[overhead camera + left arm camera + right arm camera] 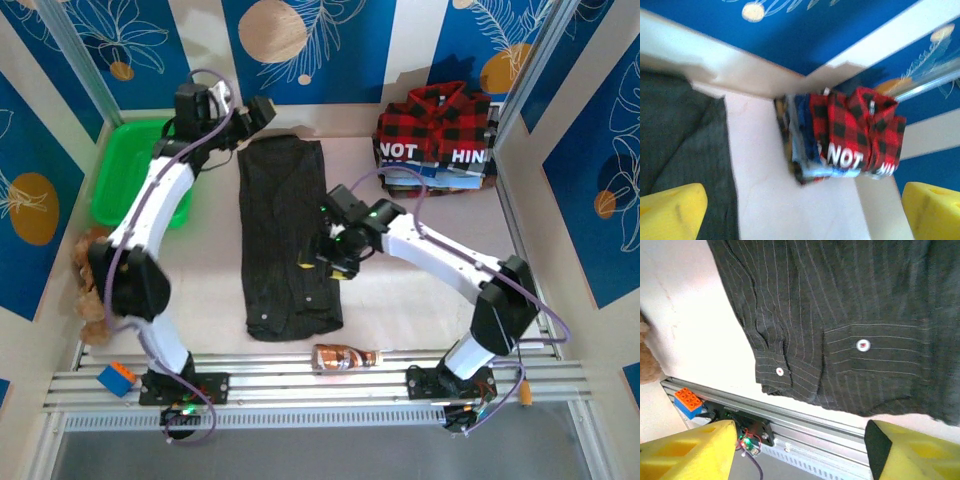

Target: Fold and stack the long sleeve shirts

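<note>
**Step in hand: crosswise fold (judged)**

1. Locate the charcoal shirt [285,235]. It lies flat at the centre of the bench [210,290] as a long narrow strip, running from the upper middle of the top view to the lower middle. In the right wrist view a buttoned cuff [775,371] shows at the strip's near end.
2. Check the claws.
   - The left claw [258,112] hovers at the upper end of the strip, fingers spread wide and empty.
   - The right claw [328,262] sits over the strip's right edge near mid-length, likewise spread and gripping nothing.
3. Take both corners of one end. Pinch every layer, tucked sleeve included.
4. Lift just clear of the cloth and lay that end squarely over the other. Hold both claws level so the edges align.
5. The packet then likely goes to the stack [435,172] at the upper right, where the plaid shirt [432,118] lies on top.

**Surface and room**

The bench is pale and smooth, enclosed by blue patterned panels. A green basket [125,170] stands at the left edge, and a bottle [345,357] lies by the rail [300,385] at lower centre. An orange block [116,377] sits at lower left. Route your swing clear of all three.
</note>
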You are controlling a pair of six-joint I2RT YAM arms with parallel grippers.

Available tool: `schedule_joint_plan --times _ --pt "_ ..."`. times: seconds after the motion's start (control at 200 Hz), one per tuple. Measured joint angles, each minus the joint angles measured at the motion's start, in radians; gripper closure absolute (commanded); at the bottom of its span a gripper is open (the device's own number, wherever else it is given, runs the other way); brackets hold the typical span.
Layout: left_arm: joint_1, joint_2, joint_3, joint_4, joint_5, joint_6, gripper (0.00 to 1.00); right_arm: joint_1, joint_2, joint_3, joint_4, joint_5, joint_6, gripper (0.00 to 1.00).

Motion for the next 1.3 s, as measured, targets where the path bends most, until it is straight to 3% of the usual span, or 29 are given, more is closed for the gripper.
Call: schedule_joint_plan --times 0.225,0.455,0.815,1.301 --pt "-0.071 -0.394 -0.551 -0.232 -0.078 0.027 0.09 -0.070 -0.058 -0.281 0.008 -0.043 -0.247 0.35" --pt "-0.156 -0.667 -0.991 -0.405 -0.109 -0.058 0.22 -0.047 -0.052 -0.441 0.153 -0.154 -0.286 0.40" --pt "-0.214 -0.669 -1.188 -0.302 -0.122 -0.181 0.30 -0.024 0.048 -0.460 0.306 -0.188 -0.280 0.44" --pt "-0.305 -0.581 -1.273 -0.080 -0.100 -0.308 0.45 0.013 0.063 -0.480 0.344 -0.188 -0.240 0.48"
